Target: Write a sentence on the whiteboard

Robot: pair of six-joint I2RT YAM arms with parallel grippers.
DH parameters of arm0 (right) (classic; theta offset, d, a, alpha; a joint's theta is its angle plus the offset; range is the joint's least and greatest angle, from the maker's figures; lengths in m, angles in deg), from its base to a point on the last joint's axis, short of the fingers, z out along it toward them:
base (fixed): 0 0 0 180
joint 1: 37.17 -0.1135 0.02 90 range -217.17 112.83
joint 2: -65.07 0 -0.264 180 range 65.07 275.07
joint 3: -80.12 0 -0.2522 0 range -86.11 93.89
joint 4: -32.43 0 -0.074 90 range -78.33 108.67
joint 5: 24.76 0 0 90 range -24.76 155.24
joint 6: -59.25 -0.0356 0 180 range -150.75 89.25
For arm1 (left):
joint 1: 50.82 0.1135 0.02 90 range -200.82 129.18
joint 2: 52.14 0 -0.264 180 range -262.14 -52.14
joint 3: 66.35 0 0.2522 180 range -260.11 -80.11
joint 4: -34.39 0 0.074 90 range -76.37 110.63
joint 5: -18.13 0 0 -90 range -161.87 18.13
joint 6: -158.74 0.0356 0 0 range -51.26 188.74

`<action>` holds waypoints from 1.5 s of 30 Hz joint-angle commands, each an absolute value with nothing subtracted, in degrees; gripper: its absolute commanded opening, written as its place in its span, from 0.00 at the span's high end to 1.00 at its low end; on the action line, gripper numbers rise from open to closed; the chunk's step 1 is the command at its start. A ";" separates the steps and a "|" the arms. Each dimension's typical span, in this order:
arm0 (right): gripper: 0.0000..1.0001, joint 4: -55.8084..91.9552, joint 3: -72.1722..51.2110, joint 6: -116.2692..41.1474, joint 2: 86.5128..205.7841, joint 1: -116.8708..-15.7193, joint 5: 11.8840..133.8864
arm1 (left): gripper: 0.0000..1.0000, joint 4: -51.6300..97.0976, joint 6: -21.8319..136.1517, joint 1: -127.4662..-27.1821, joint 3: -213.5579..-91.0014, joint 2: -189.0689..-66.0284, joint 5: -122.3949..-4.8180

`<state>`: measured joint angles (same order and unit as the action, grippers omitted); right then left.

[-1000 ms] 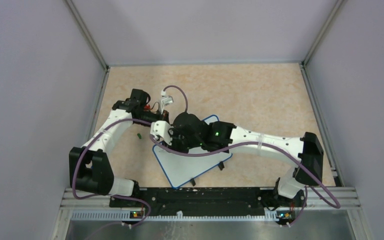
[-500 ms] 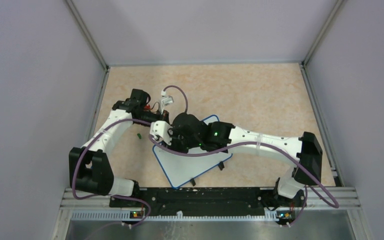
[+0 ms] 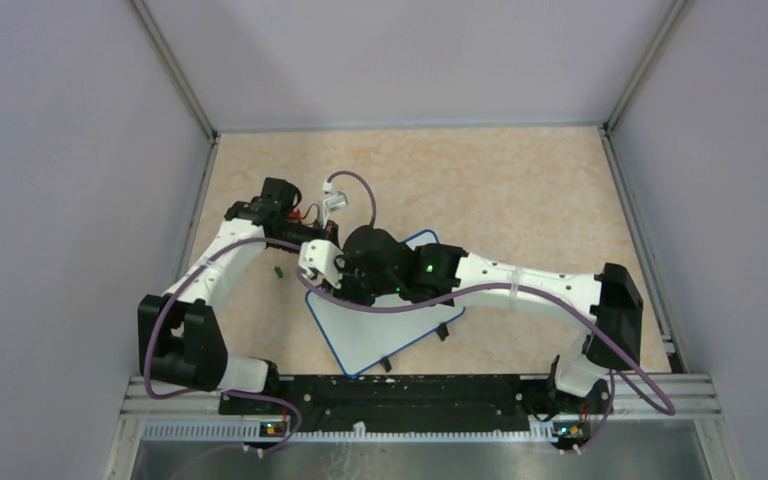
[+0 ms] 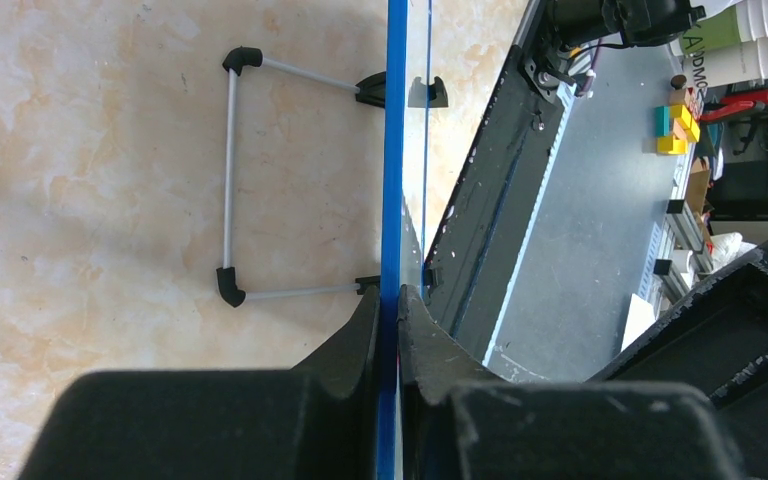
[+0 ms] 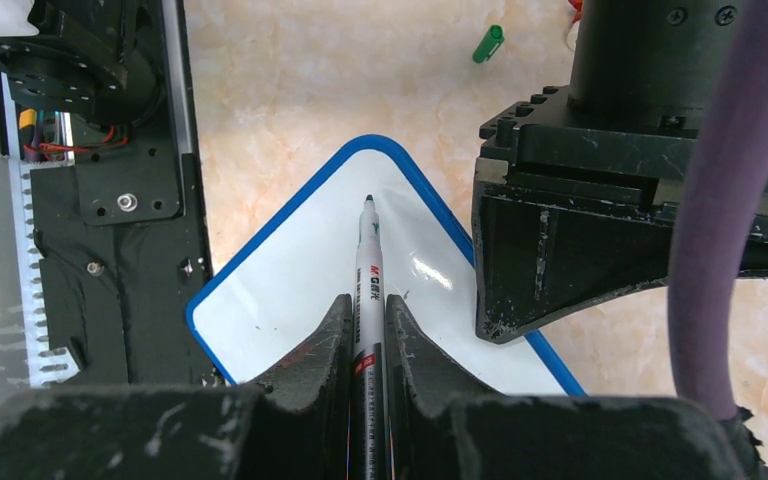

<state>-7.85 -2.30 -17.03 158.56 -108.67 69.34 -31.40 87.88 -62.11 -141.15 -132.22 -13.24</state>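
Observation:
The whiteboard [image 3: 385,335] lies on the table at a slant, white with a thin blue rim. My left gripper [image 4: 391,295] is shut on its blue rim [image 4: 394,150], seen edge-on; the wire stand [image 4: 230,180] shows beside it. My right gripper [image 5: 368,300] is shut on a white marker pen [image 5: 368,265], uncapped, with its dark tip [image 5: 368,201] over the board's rounded corner [image 5: 290,290]. No green sentence shows on the visible board surface. In the top view both grippers [image 3: 326,240] [image 3: 338,275] meet at the board's far left part, and the arms hide it.
The green cap [image 5: 488,43] lies on the table to the left of the board in the top view [image 3: 278,270]. The left gripper's black body [image 5: 580,220] is close to the right of the pen. A black rail [image 3: 410,390] runs along the near edge. Walls enclose three sides.
My right arm has shifted slightly to the left with the pen. The left arm and the board have not visibly moved.

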 commanded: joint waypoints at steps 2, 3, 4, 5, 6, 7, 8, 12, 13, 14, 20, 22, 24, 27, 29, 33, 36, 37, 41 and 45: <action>1.00 -5.39 0.63 -17.23 159.50 -109.40 68.30 | 1.00 -30.35 87.02 -63.04 -140.05 -131.18 -15.20; 1.00 -5.34 0.63 -17.14 159.54 -109.34 68.01 | 1.00 -30.36 87.02 -63.04 -140.05 -131.16 -15.19; 1.00 -5.13 0.56 -17.05 159.62 -109.33 67.85 | 1.00 -30.35 87.02 -63.04 -140.05 -131.06 -15.26; 1.00 -5.08 0.47 -17.06 159.68 -109.33 67.76 | 1.00 -30.32 87.00 -63.04 -140.05 -130.99 -15.31; 1.00 -5.11 0.42 -16.96 159.72 -109.37 67.71 | 1.00 -30.33 86.95 -63.04 -140.05 -130.98 -15.34; 1.00 -5.05 0.23 -16.88 159.70 -109.35 67.67 | 1.00 -30.32 86.94 -63.04 -140.03 -130.91 -15.35; 1.00 -5.06 0.09 -16.87 159.71 -109.33 67.58 | 1.00 -30.27 86.89 -63.04 -140.05 -130.96 -15.35; 1.00 -4.89 -1.02 -16.84 159.71 -109.33 67.49 | 1.00 -30.22 86.93 -63.04 -140.04 -131.06 -15.44; 1.00 -4.94 -1.16 -16.86 159.76 -109.39 67.57 | 1.00 -30.29 86.93 -63.09 -140.07 -131.02 -15.45; 1.00 -4.99 -1.38 -16.86 159.70 -109.36 67.56 | 1.00 -30.27 86.93 -63.12 -140.05 -131.05 -15.44; 1.00 -4.93 -3.21 -17.11 158.96 -109.38 67.90 | 1.00 -30.20 86.93 -63.13 -140.05 -131.13 -15.54; 1.00 -4.88 -3.83 -17.19 158.63 -109.38 67.94 | 1.00 -30.19 86.93 -63.13 -140.05 -131.27 -15.53; 1.00 -4.77 -4.61 -17.28 158.19 -109.41 68.00 | 1.00 -30.19 86.89 -63.13 -140.05 -131.23 -15.62; 1.00 -4.87 -5.58 -17.61 157.61 -109.34 68.62 | 1.00 -30.23 86.89 -63.13 -140.05 -131.20 -15.63; 1.00 -4.80 -6.28 -17.90 157.26 -109.34 69.08 | 1.00 -30.22 86.85 -63.21 -140.05 -131.24 -15.67; 1.00 -5.00 -7.54 -18.30 156.74 -109.40 70.04 | 1.00 -30.24 86.85 -63.22 -140.05 -131.14 -15.75; 1.00 -5.06 -8.47 -18.29 156.56 -109.59 70.67 | 1.00 -30.18 86.85 -63.25 -140.05 -131.24 -15.79; 1.00 -5.06 -8.72 -18.27 156.56 -109.74 70.78 | 1.00 -30.18 86.83 -63.30 -140.05 -131.25 -15.79; 1.00 -5.28 -9.50 -17.98 156.32 -110.57 71.37 | 1.00 -30.15 86.87 -63.31 -140.05 -131.25 -15.88; 1.00 -5.67 -8.99 -17.65 156.13 -110.98 71.67 | 1.00 -30.16 86.78 -63.39 -140.10 -131.27 -15.88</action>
<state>-5.89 -8.97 -17.88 158.45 -110.14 71.62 -30.77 87.85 -62.42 -141.04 -132.11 -14.22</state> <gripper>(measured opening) 0.116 0.102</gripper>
